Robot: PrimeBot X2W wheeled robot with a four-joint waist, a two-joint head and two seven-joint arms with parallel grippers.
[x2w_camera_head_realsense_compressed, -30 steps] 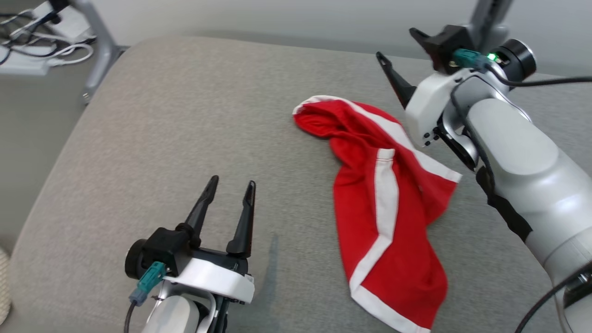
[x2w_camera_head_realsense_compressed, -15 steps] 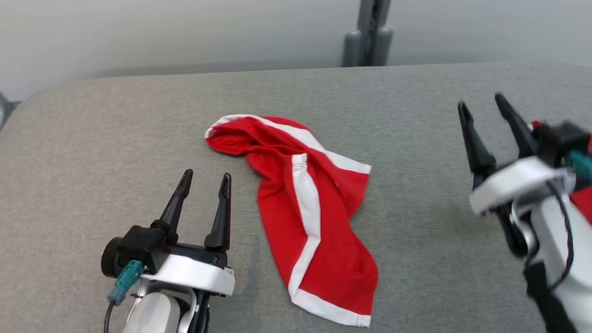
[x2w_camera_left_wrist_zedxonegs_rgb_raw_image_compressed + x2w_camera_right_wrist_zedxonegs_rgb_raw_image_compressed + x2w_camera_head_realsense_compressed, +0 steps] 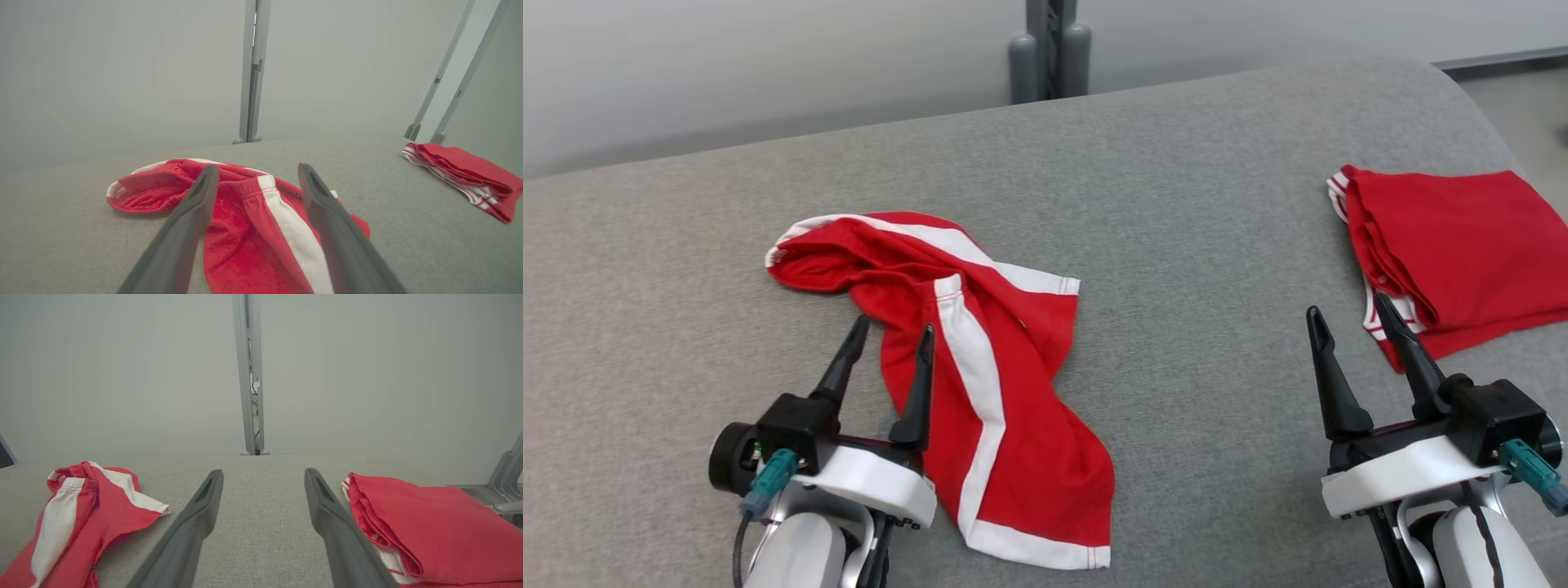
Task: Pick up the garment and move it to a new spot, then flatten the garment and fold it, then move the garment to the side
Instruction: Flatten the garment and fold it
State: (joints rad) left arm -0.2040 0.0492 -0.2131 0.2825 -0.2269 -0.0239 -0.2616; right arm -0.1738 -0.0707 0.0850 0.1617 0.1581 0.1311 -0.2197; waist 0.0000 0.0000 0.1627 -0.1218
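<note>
2 dark long-fingered ends sit nearest, the left gripper [image 3: 894,327] and the right gripper [image 3: 1346,305], both spread wide and empty. The left is the closer: the crumpled red garment with white stripes [image 3: 980,367] lies just beside it, from 12 to 3 o'clock, with its long axis running 5 to 11 o'clock across the grey padded fabric surface [image 3: 1176,204]. From the right gripper it lies well apart at 9 o'clock. Beyond, at 1 o'clock, rests a folded red cloth [image 3: 1454,253].
</note>
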